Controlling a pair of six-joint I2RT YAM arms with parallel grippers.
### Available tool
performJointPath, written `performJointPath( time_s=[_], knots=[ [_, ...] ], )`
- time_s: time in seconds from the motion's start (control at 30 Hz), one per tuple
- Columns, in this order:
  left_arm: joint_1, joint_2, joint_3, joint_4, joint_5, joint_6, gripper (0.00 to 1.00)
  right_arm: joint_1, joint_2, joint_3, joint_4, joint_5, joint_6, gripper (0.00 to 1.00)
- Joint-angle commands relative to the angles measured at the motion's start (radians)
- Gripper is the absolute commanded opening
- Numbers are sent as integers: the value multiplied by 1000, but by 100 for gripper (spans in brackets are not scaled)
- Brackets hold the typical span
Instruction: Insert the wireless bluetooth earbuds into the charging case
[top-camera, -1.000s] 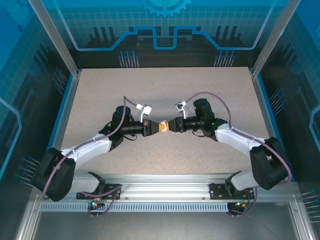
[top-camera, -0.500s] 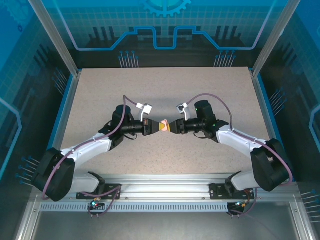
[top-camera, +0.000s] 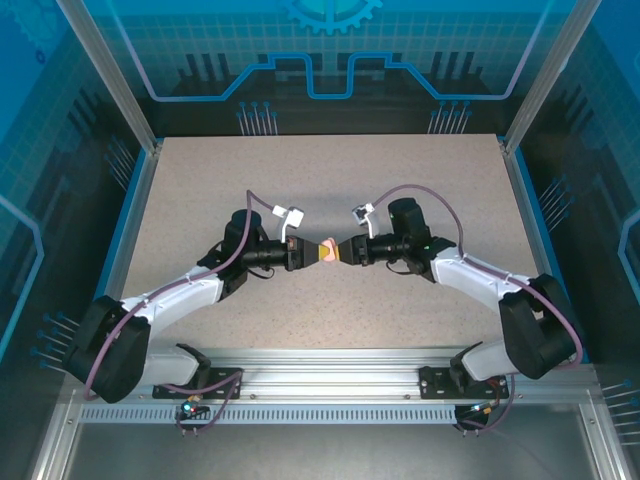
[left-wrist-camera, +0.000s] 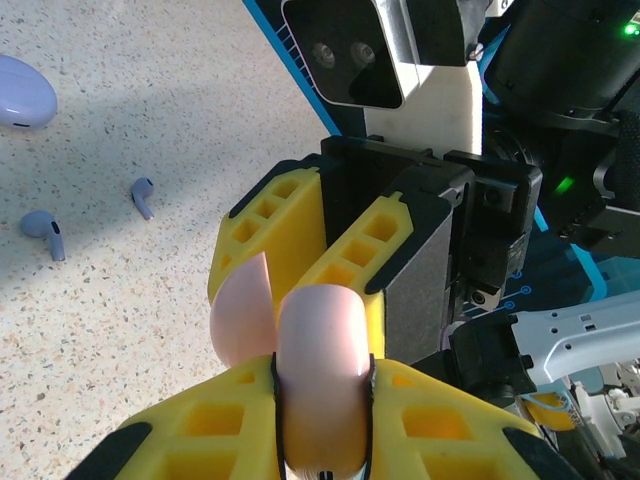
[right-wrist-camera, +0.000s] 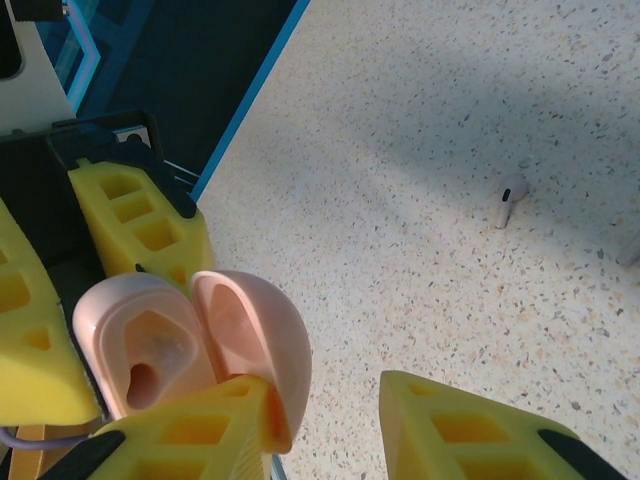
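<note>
My left gripper is shut on a pink charging case, held above the table at the centre. The case's lid stands open beside its base, whose moulded wells show. My right gripper is open, facing the left one; its left finger touches the lid's edge and the lid's wall sits between its fingers. Two purplish-grey earbuds lie on the table to the left in the left wrist view. A pale earbud lies on the table in the right wrist view.
A rounded lilac case lies at the far left edge of the left wrist view. The speckled table is bounded by blue rails and glass walls. Both arms meet nose to nose at the table's middle.
The right gripper shifted a little away from the case and came back against it. The left gripper and the case have stayed in place.
</note>
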Motion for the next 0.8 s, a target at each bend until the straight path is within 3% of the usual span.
performJointPath(
  time_s=[0.0,0.37,0.57,0.77],
  knots=[
    [-6,-3,34,37,39,-2,0,15,24,51,-4,-19,-6,32],
    [-5,-7,26,37,36,-2,0,23,31,63,-28,-11,-23,16],
    [-6,-8,23,35,27,-2,0,23,23,65,-48,-1,-37,1],
    [-5,-15,16,19,-17,-3,0,22,8,63,-77,43,-30,0]
  ],
)
